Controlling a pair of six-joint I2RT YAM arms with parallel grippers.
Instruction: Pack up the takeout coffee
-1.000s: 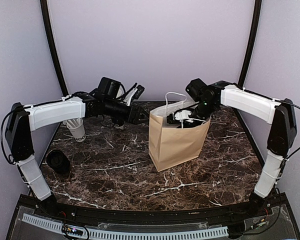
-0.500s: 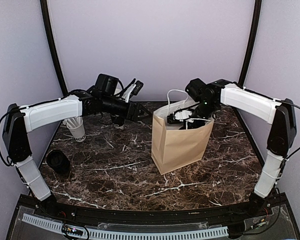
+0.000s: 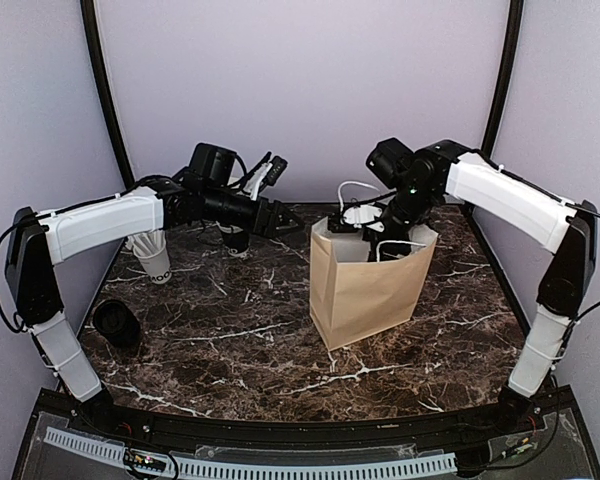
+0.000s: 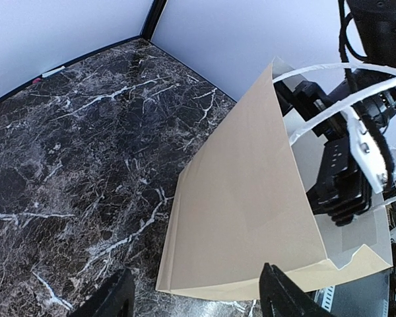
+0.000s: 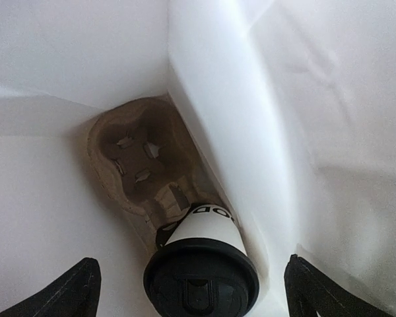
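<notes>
Right gripper (image 3: pixel 363 226) hangs spread and empty inside the bag (image 3: pixel 365 285); the takeout coffee (image 5: pixel 204 231) sits in the carrier (image 5: pixel 135 155) corner against the bag wall. Lift straight up, clearing the handles (image 3: pixel 352 187).

Dark marble tabletop (image 3: pixel 240 345), white veins — pale lilac walls (image 3: pixel 300 90), black corner posts (image 3: pixel 105 90).

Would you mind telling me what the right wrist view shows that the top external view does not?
Only the right wrist view: the paper bag from inside, white-walled, with a black-lidded coffee cup standing in a pulp cup carrier at the bottom. Only the top external view: the left arm, the marble table, white cups and a black round object at the left. Both: the paper bag and the right claw, open at its mouth.
</notes>
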